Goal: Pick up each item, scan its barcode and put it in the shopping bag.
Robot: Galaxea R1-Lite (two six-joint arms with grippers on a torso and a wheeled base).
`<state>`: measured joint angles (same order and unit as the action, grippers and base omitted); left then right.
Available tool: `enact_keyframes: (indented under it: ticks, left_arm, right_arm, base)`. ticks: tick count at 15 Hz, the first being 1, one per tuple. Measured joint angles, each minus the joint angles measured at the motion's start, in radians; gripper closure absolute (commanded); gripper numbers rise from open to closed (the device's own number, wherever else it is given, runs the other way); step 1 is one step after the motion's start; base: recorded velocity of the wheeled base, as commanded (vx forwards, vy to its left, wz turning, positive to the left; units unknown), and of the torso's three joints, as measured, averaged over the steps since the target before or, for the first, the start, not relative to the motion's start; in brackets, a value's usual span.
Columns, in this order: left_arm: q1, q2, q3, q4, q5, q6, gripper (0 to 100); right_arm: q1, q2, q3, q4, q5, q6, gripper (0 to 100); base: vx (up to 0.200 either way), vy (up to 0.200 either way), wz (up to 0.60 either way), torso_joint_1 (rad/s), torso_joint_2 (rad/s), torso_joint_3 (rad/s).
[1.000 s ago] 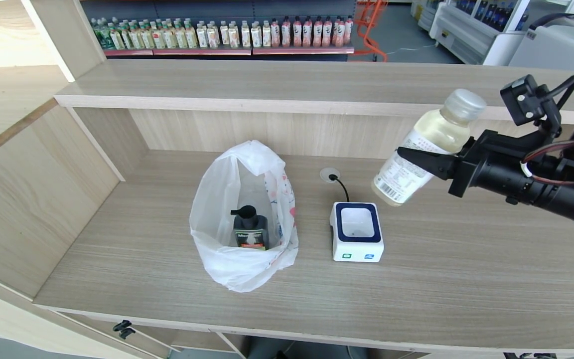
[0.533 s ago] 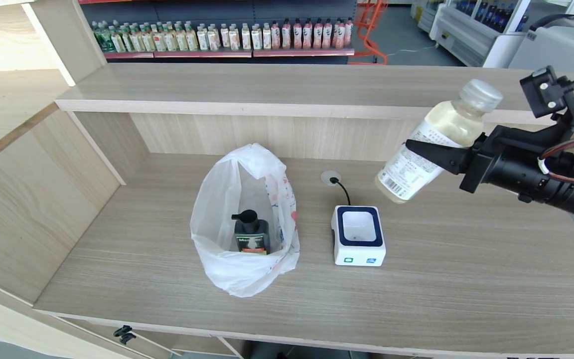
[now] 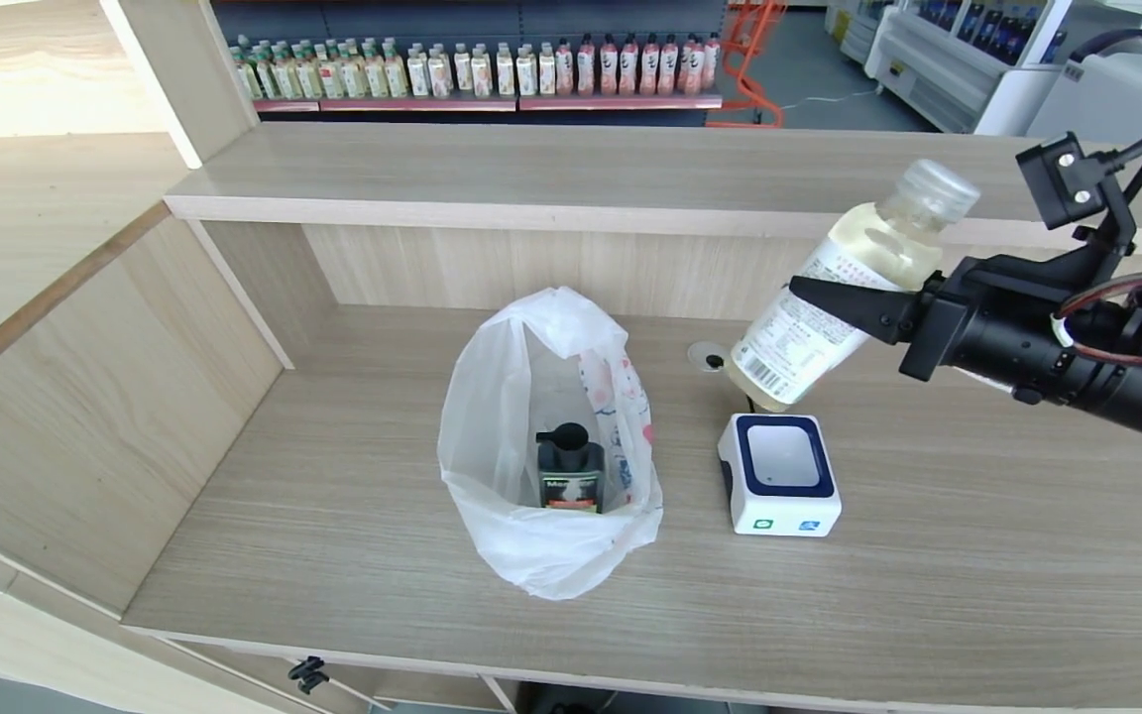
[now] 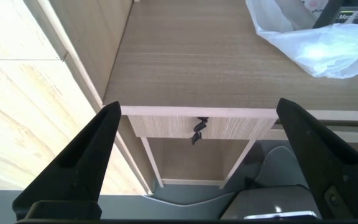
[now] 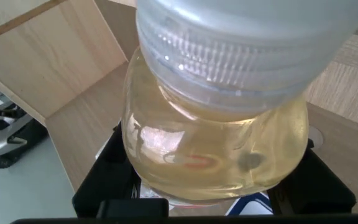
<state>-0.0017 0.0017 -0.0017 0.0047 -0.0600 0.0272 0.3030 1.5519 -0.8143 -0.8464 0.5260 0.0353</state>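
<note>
Wooden counter with a raised back ledge is seen from the head view, and a shelf of drinks runs across the shop behind it. A white plastic bag is stood open near the middle of the counter, and a black pump dispenser is set upright inside it. Just beside the bag, on the robot's right, a white scanner with a dark-rimmed window is placed flat, with a round cable hole behind it. A clear bottle of pale yellow drink is held in the air by the right gripper, which is closed across the labelled middle. The bottle is tilted, its cap up and away and its base low over the far edge of the scanner, apart from it.

From the left wrist view, the left gripper is seen below the front edge of the counter, its fingers spread wide with nothing between them. A dark drawer handle is seen under the edge, and part of the bag lies on the counter beyond.

From the right wrist view, the bottle is seen from cap to shoulder, clamped between the dark fingers on either side of it.
</note>
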Motion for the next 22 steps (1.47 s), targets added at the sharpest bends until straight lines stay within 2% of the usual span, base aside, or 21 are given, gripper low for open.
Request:
enact_keyframes:
  ticks: [5,16,22]
  left_arm:
    - [0.001,0.0,0.0,0.0,0.0,0.0,0]
    - [0.0,0.0,0.0,0.0,0.0,0.0,0]
    - [0.0,0.0,0.0,0.0,0.0,0.0,0]
  right_arm:
    - [0.061,0.117,-0.037,0.003,-0.055,0.05,100]
    - [0.177,0.499,-0.414,-0.008,-0.069,0.03,100]
    - [0.194,0.657,-0.58,-0.004,-0.062,-0.073,100]
  base:
    - [0.0,0.0,0.0,0.0,0.0,0.0]
    - [0.0,0.0,0.0,0.0,0.0,0.0]
    - [0.0,0.0,0.0,0.0,0.0,0.0]
